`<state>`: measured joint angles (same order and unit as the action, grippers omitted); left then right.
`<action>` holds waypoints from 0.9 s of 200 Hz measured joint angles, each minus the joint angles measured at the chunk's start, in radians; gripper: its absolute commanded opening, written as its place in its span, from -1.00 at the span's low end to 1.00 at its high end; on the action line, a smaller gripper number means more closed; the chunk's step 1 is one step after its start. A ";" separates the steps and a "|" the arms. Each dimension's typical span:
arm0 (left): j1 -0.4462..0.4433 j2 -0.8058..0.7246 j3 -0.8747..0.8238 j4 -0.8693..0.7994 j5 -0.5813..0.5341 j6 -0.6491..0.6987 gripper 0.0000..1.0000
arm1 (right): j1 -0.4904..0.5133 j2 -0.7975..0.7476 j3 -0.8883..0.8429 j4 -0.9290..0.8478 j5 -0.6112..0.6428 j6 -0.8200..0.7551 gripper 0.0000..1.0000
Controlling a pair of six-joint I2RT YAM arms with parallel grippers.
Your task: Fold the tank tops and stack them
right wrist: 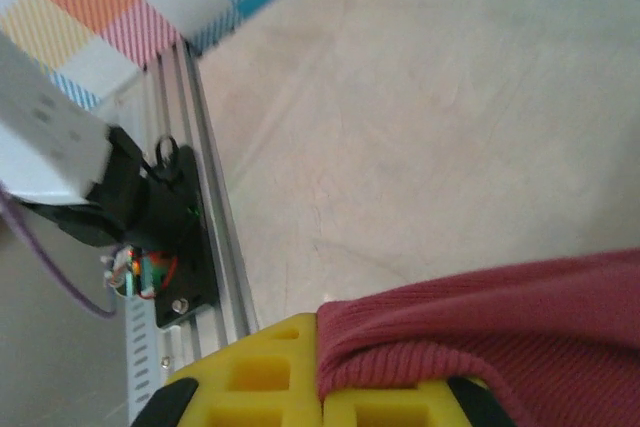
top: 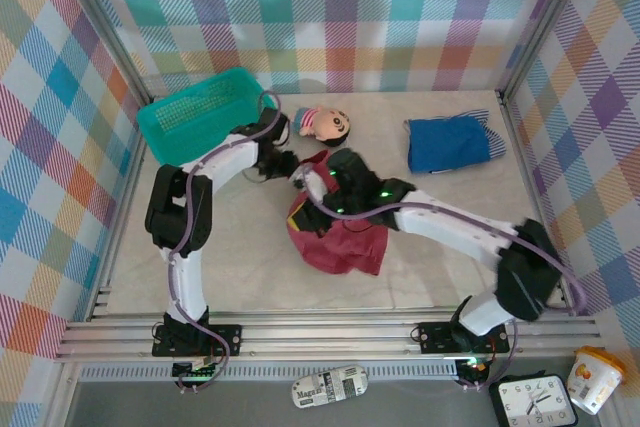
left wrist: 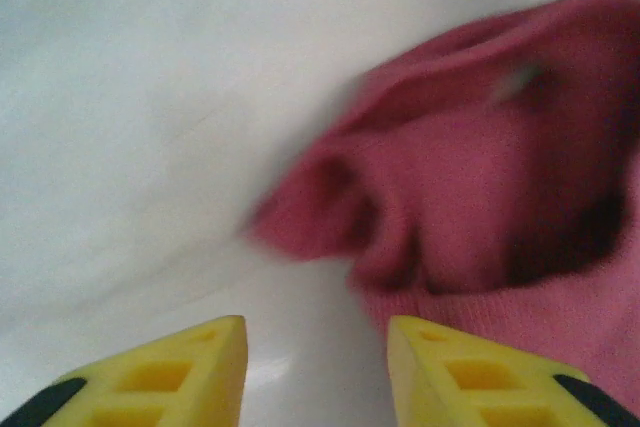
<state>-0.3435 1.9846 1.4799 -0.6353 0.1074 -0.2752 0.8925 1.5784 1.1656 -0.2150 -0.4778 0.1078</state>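
Our right pincer [right wrist: 320,387] clenches the dark red tank top [top: 335,237]; our left pincer [left wrist: 315,367], released, hovers just beside its edge. We should grip there, then spread it flat toward the table's [top: 430,277] near edge.

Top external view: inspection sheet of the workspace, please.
Surface: pale table.
Job's things: dark red top crumpled mid-table; blue top folded at the far right, striped top peeking from under it.
Clutter: teal basket and doll at the back.
Grippers: left gripper open beside the dark red top; right gripper shut on its edge.
Cables: purple cable along each arm.
Surroundings: plaid walls; clock and cup past the near rail.
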 measured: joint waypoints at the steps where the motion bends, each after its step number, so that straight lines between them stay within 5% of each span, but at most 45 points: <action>1: 0.003 -0.002 -0.005 -0.003 -0.003 0.000 -0.04 | 0.001 0.007 0.001 0.002 0.000 0.002 -0.87; 33: 0.145 -0.130 -0.134 -0.101 -0.073 -0.006 0.06 | 0.024 0.249 0.083 0.035 -0.024 0.030 -0.17; 75: 0.201 -0.343 -0.158 -0.185 -0.088 -0.006 0.16 | 0.017 0.181 0.056 -0.028 0.029 -0.011 0.06; 130: 0.028 -0.523 -0.396 -0.258 0.024 -0.100 0.24 | 0.001 -0.247 -0.182 -0.350 0.341 0.049 -0.01; 180: -0.171 -0.723 -0.601 -0.260 0.050 -0.299 0.24 | 0.033 -0.277 -0.354 -0.510 0.483 0.173 0.00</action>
<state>-0.5148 1.2621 0.8791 -0.8951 0.1570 -0.5743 0.9253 1.3018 0.8112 -0.7254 0.0048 0.2806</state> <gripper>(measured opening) 0.618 0.500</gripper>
